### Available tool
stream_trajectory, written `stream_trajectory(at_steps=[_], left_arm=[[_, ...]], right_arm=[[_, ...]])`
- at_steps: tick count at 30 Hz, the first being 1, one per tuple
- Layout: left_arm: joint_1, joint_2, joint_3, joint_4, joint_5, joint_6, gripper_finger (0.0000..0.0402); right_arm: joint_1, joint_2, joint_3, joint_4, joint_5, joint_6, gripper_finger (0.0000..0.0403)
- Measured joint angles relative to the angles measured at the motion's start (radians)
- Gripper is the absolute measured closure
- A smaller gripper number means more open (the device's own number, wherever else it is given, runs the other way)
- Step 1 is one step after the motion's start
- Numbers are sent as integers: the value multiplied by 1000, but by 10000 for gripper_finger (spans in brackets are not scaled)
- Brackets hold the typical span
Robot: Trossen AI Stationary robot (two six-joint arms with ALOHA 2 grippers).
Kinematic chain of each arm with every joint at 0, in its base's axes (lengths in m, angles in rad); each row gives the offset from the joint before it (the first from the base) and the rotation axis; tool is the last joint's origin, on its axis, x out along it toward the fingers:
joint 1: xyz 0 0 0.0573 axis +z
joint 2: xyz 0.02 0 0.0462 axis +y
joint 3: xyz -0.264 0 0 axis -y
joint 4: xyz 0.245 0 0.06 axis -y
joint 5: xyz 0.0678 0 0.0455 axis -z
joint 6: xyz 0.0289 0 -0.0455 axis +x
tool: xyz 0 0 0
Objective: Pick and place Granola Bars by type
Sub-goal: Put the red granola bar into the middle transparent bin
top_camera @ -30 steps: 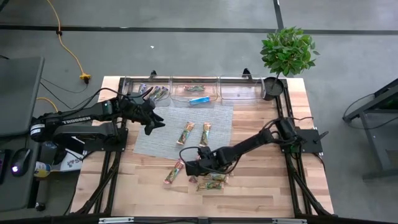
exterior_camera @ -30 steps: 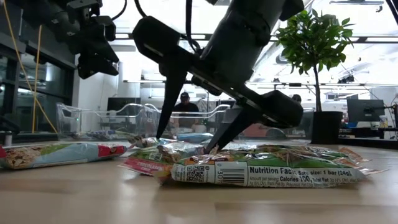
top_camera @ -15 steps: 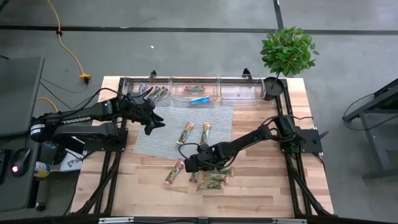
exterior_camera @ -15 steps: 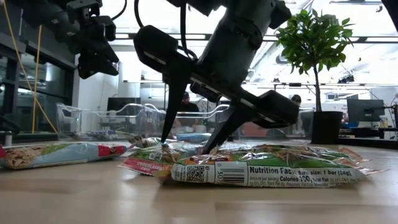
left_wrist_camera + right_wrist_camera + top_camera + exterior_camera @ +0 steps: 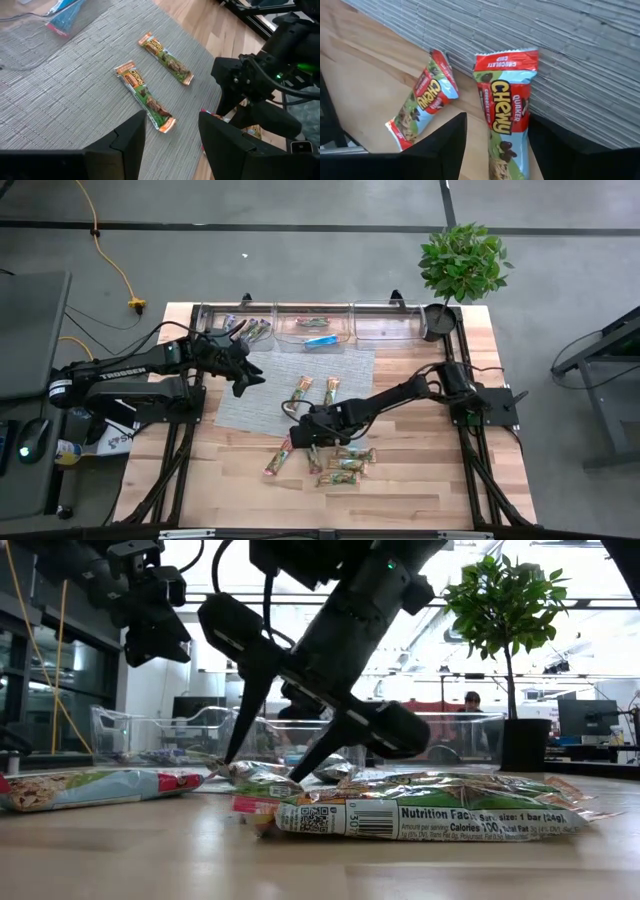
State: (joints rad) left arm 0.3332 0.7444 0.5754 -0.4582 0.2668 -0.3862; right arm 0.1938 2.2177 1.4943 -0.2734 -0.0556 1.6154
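"So where is the right gripper [image 5: 262,768]?"

"Low in the middle of the high view, down over one Chewy bar [image 5: 504,120] at the lower edge of the grey mat [image 5: 250,405]. Whether it is squeezing that bar I cannot tell."

"And the left gripper [image 5: 172,117]?"

"Upper left of the mat, hanging part open and empty."

"The other granola bars?"

"Two [image 5: 303,392] lie on the mat, several [image 5: 345,465] on the wood below it, and a blue one [image 5: 318,340] in the clear bins [image 5: 385,323] at top."
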Motion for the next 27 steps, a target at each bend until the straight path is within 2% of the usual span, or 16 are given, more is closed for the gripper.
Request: stream_trajectory(at_steps=[8,20,27], left_arm=[[0,0,0,-17,0,0,223],[0,0,0,-17,0,0,223],[0,0,0,-16,0,0,223]], right_arm=[[9,5,0,-13,8,-5,218],[10,5,-3,-17,2,-38,297],[11,6,-3,-14,1,-47,322]])
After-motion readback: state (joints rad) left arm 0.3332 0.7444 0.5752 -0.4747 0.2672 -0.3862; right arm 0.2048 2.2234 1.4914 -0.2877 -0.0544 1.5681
